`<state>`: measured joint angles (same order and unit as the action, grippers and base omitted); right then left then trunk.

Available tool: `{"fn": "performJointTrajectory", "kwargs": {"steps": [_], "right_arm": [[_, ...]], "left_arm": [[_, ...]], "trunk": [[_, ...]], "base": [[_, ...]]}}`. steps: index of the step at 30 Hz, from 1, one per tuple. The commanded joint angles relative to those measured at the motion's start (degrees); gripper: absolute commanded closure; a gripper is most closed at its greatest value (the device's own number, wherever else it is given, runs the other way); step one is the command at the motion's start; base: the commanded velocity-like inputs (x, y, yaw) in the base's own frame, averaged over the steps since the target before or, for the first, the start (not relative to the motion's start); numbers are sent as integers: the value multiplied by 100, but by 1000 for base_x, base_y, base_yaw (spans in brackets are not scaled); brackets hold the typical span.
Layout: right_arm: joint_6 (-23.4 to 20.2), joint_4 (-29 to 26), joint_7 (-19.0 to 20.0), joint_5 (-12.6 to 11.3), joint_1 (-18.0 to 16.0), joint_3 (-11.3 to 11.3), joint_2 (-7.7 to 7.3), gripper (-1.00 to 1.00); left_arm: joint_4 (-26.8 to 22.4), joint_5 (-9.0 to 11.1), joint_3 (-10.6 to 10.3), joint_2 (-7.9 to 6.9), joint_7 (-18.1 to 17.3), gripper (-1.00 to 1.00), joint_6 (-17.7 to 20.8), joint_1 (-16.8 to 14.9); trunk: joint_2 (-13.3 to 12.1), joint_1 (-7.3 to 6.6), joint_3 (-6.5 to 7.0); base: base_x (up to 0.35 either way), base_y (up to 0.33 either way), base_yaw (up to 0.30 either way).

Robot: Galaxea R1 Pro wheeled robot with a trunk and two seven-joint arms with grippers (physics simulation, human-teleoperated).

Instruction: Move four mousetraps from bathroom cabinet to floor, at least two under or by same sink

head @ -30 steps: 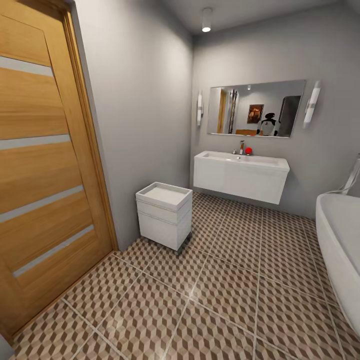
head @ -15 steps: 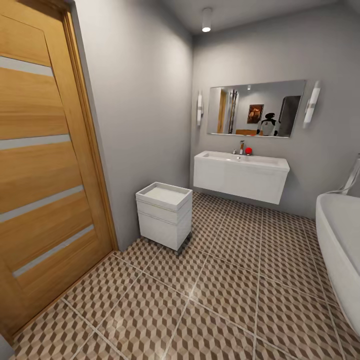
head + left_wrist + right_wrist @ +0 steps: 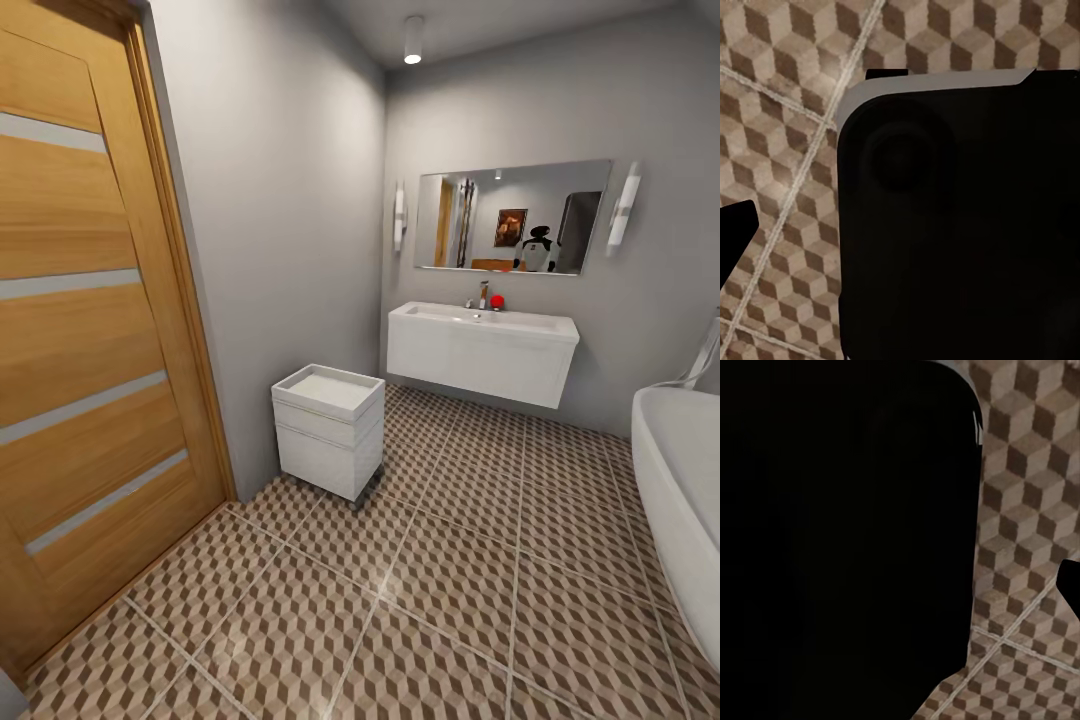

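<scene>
Tiled bathroom floor (image 3: 450,600) is seen spread across the room, with the sink (image 3: 482,352) hung at one o'clock beyond a small white drawer unit (image 3: 328,428). Mousetraps and cabinet are not yet reached; the traps are judged light, stiff, and best taken by the board edges. No writing can be read, and how far either hand is open cannot be told.

Legible text: we find none.
Labels, brands, numbers: we read none on any surface.
Signs: we see none.

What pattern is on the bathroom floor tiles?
A cube pattern in brown, beige and white on the floor, with pale grout lines; the head view shows it best.
</scene>
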<state>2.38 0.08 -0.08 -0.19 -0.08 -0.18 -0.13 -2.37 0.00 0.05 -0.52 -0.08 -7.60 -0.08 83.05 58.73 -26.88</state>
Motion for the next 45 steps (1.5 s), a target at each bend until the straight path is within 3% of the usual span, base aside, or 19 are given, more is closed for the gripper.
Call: {"fn": "performJointTrajectory", "kwargs": {"steps": [1,12,31,45], "right_arm": [[29,1,-1,-3,-1,-1,1,-100],[74,1,12,32,-1,23,-25,-100],[79,1,32,37,-1,27,-47,-100],[78,1,34,38,1,31,-25,-100]], "left_arm": [[0,0,-3,0,-1,-100,-15,-1],[0,0,0,0,-1,-100,-17,-1],[0,0,3,0,-2,-100,-15,-1],[0,0,2,0,-1,-100,-17,-1]], "trunk": [[2,0,-4],[2,0,-4],[2,0,-4],[2,0,-4]], "base": [[0,0,0],[0,0,27],[0,0,229],[0,0,58]]}}
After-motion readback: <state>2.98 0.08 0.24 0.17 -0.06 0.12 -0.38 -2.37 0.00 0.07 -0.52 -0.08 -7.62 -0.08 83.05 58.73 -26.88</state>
